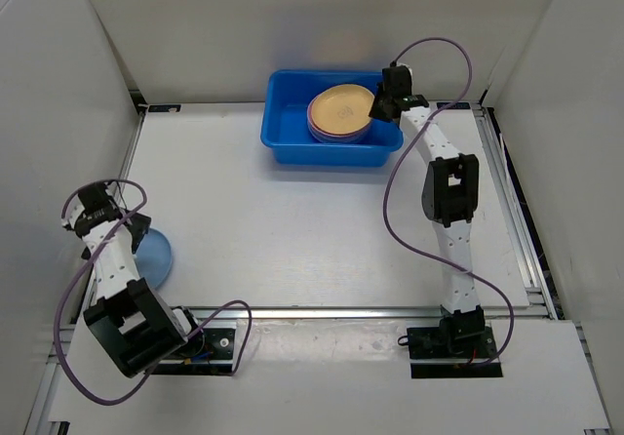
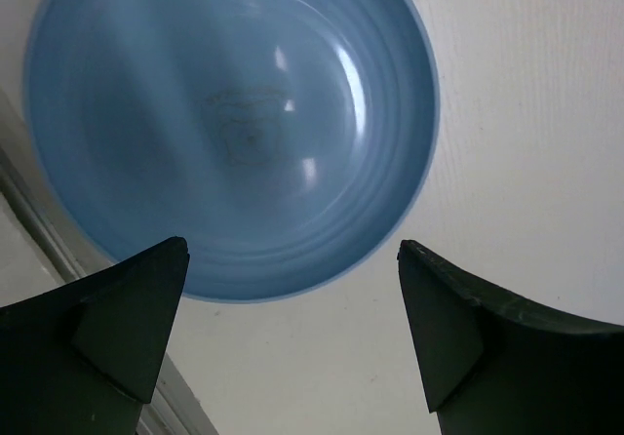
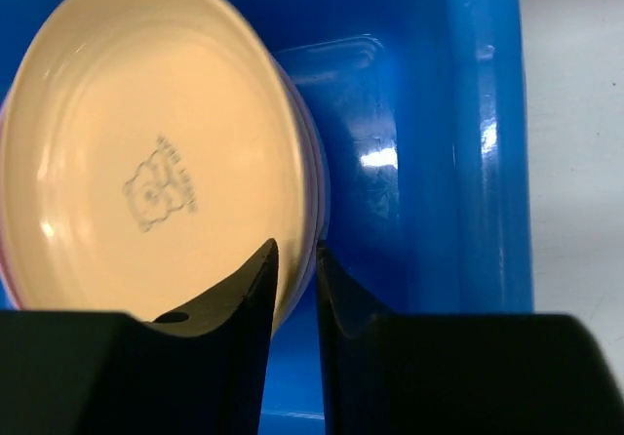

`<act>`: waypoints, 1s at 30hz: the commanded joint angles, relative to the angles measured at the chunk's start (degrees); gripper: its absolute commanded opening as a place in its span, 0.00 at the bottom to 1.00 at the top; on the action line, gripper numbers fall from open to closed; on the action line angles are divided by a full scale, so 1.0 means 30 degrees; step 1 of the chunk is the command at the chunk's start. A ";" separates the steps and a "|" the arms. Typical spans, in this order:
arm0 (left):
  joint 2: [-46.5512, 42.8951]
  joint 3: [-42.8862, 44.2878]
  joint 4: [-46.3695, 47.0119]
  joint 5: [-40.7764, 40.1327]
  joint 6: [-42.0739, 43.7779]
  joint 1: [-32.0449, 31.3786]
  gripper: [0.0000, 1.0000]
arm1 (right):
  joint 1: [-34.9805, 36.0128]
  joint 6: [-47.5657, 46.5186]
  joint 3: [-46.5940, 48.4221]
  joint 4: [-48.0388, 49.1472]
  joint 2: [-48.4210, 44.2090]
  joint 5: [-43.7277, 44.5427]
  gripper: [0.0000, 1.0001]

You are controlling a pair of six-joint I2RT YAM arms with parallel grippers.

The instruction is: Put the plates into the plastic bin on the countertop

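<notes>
A light blue plate (image 1: 156,256) lies on the white countertop (image 1: 292,230) at the left edge. My left gripper (image 1: 136,230) hovers over its near side, open and empty; in the left wrist view the plate (image 2: 234,123) fills the space beyond the spread gripper (image 2: 292,259). The blue plastic bin (image 1: 283,128) stands at the back centre with a stack of purple and pink plates (image 1: 327,133). My right gripper (image 1: 378,111) is opening at the rim of an orange-yellow plate (image 1: 341,108), tilted on top of the stack. In the right wrist view the gripper (image 3: 295,255) is at the rim of that plate (image 3: 146,162) inside the bin (image 3: 468,162).
White walls enclose the countertop on the left, back and right. A metal rail (image 1: 502,191) runs along the right edge. Purple cables loop from both arms. The bin's right wall (image 3: 487,142) is close beside my right fingers.
</notes>
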 commanded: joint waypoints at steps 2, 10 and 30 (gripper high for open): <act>-0.1025 0.0632 -0.1369 -0.1374 0.0398 0.0690 0.99 | 0.0008 -0.0115 0.0738 0.0460 -0.0108 0.0537 0.29; -0.1784 0.0310 -0.4179 -0.2049 -0.1126 0.1979 0.99 | 0.0008 -0.1254 0.0622 0.0489 -0.0752 -0.0984 0.72; -0.5009 -0.4110 -0.3605 0.0087 -0.8155 0.1980 0.99 | -0.0109 -0.3953 -0.5120 0.0753 -0.8836 -0.9188 0.99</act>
